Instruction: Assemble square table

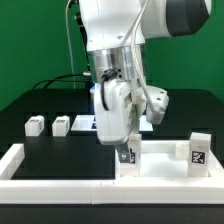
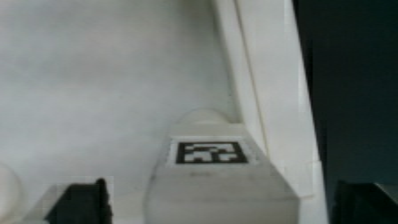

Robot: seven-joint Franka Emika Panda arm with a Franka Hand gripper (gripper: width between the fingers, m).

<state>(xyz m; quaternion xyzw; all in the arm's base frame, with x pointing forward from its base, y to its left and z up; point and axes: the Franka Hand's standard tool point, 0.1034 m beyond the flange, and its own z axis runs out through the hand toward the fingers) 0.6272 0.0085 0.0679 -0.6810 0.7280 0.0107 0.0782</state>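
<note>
The white square tabletop (image 1: 160,166) lies at the exterior view's right, and its raised rim (image 2: 267,80) runs beside the black table in the wrist view. A short white leg (image 2: 217,185) with a black-and-white tag stands at the tabletop's corner between my fingers. My gripper (image 2: 221,203) is open, with a gap on each side of that leg. In the exterior view the gripper (image 1: 126,150) points down at that corner. Another tagged leg (image 1: 197,150) stands upright at the tabletop's front right corner. Two more legs (image 1: 36,125) (image 1: 61,124) lie on the black table at the left.
The marker board (image 1: 84,122) lies behind the arm. A long low white wall (image 1: 22,160) frames the front and left of the workspace. Cables run across the back left.
</note>
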